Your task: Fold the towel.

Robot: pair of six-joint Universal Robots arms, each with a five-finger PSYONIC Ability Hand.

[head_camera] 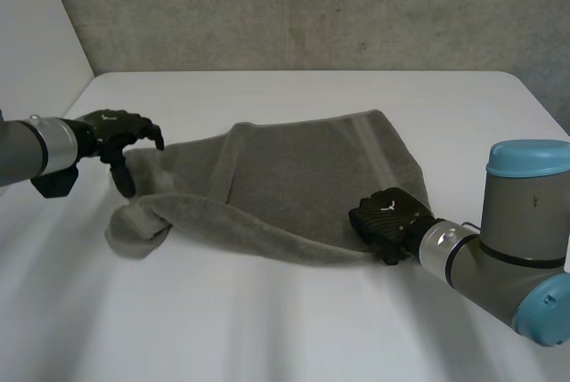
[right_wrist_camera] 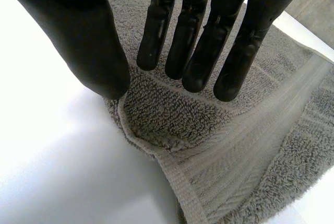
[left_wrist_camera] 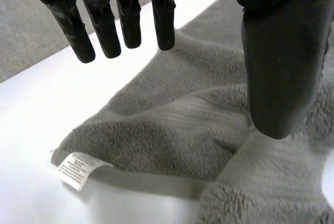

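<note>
A grey towel (head_camera: 303,177) lies rumpled across the middle of the white table (head_camera: 267,329), its left end bunched into a roll. My left hand (head_camera: 116,128) hangs just above that left end, open, with fingers (left_wrist_camera: 104,31) spread and the thumb apart, holding nothing. Under its palm the towel (left_wrist_camera: 177,130) shows a corner with a white label (left_wrist_camera: 78,169). My right hand (head_camera: 385,213) rests at the near right corner. Its straight fingers (right_wrist_camera: 203,41) lie over the towel (right_wrist_camera: 235,156), the thumb stands beside the curled-up edge, and the hand is open.
The table's back edge (head_camera: 303,72) meets a grey wall. My right arm's elbow (head_camera: 525,222) with its light-blue cap stands at the near right. Bare table lies in front of the towel and to its far left.
</note>
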